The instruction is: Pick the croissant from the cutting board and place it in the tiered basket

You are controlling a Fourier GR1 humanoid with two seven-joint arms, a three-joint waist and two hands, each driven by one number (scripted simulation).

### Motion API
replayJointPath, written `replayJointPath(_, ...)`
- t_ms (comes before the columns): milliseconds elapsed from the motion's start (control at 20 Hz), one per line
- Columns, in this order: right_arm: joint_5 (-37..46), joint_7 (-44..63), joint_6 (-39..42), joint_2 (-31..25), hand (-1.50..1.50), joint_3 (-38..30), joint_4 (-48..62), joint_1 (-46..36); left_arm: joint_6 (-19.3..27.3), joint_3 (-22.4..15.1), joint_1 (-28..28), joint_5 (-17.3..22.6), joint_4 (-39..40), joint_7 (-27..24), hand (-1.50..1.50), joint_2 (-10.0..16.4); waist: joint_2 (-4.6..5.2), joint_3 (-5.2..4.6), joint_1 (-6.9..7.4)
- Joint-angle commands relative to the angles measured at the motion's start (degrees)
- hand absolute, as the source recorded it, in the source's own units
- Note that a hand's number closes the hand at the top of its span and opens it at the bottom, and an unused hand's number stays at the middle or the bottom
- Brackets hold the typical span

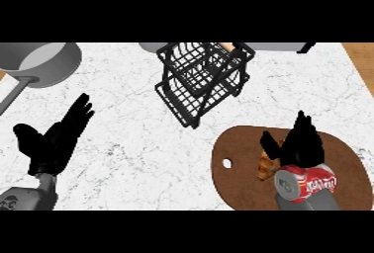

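Note:
The croissant [265,165] lies on the brown cutting board [241,183] at the lower right; only a golden strip of it shows beside my wrist. My right hand [300,143] hovers over it with the fingers pointing up and away and the thumb out to the left, open; whether it touches the croissant is hidden. The black wire tiered basket [201,79] stands at the upper middle of the marble counter, well beyond the board. My left hand [51,141] rests open at the lower left, fingers up.
A grey pot [40,62] with a long handle sits at the upper left corner. A grey object [281,47] shows at the top edge behind the basket. Bare wood shows past the counter's right edge [361,59].

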Motion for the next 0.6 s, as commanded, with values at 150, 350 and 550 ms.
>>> replayJointPath(150,6.62,13.04,6.98,6.26,-1.5,-2.31,3.46,-3.57,-1.9,2.8,1.15,2.23,-1.97,1.63,0.0,1.6,0.35,0.32,-0.13)
replayJointPath(350,11.24,12.11,8.59,6.39,-1.5,-2.69,0.92,-1.05,-1.95,2.23,2.69,0.53,-1.6,-0.24,0.0,0.77,0.22,0.33,-0.63)
replayJointPath(550,13.46,11.67,6.88,6.44,-1.5,-2.04,2.6,-0.9,-2.2,2.5,0.95,0.28,-0.18,0.45,0.0,-0.16,0.36,0.35,-0.69)
